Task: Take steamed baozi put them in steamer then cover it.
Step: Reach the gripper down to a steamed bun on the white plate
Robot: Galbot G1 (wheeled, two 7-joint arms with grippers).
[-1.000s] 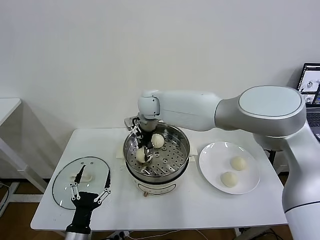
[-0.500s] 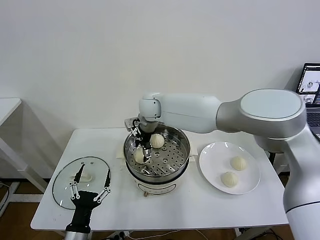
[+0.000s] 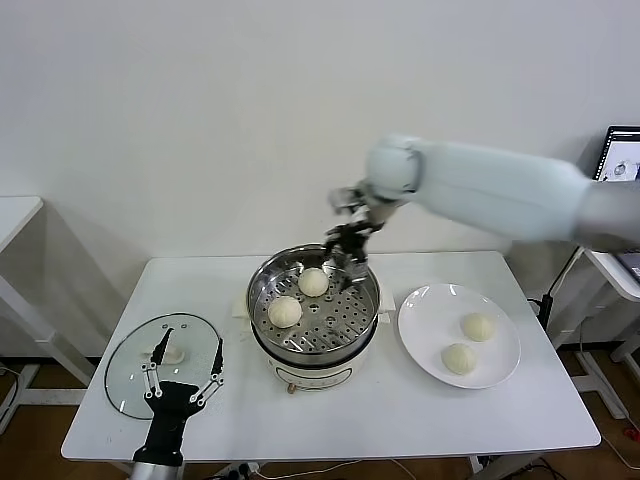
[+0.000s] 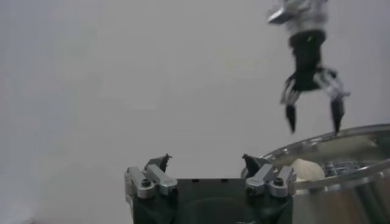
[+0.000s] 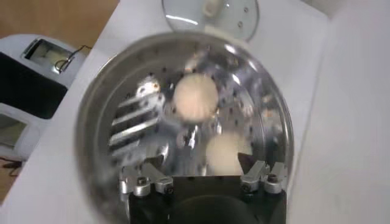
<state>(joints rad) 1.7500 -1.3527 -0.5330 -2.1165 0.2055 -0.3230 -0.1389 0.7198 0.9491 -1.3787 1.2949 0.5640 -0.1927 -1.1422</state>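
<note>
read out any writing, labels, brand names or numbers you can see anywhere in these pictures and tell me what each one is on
None can be read.
The steamer, its white base, the cover and the plate: no markings visible.
The laptop screen at the far right edge: something is displayed, too small to read.

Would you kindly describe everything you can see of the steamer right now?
The steamer is a round, shiny stainless-steel pot on a white base, standing upright mid-table between the glass lid and the white plate. Its perforated tray floor carries two steamed baozi, apart from each other. It is uncovered. The right gripper hangs open above its far rim, touching nothing.
</note>
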